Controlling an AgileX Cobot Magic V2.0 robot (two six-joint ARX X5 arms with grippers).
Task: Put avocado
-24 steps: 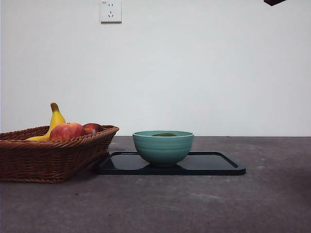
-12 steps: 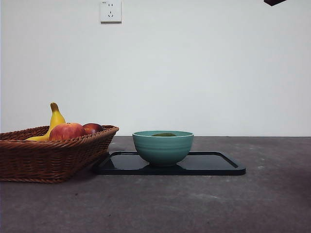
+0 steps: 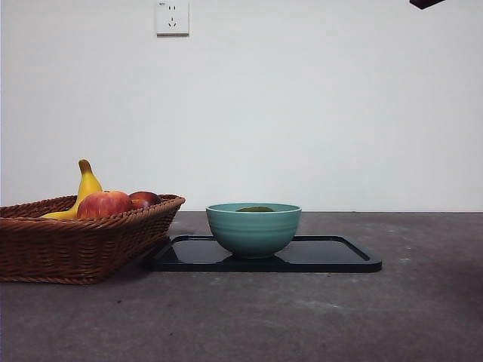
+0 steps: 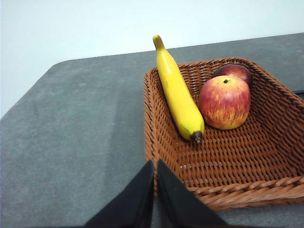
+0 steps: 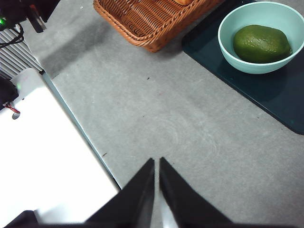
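The dark green avocado [image 5: 262, 43] lies inside the teal bowl [image 5: 229, 47]; in the front view only its top [image 3: 255, 209] shows above the bowl's rim [image 3: 253, 229]. The bowl stands on a black tray [image 3: 332, 256]. My right gripper [image 5: 156, 167] is shut and empty, high above the bare table, well away from the bowl. My left gripper [image 4: 155, 168] is shut and empty, above the near rim of the wicker basket [image 4: 228, 161]. One arm shows only as a black tip [image 3: 426, 3] at the top right of the front view.
The wicker basket [image 3: 75, 241] stands left of the tray and holds a yellow banana [image 4: 179, 95], a red apple [image 4: 224, 101] and a darker fruit [image 4: 233, 71] behind it. A white block [image 5: 42, 156] and cables lie at the table's edge in the right wrist view.
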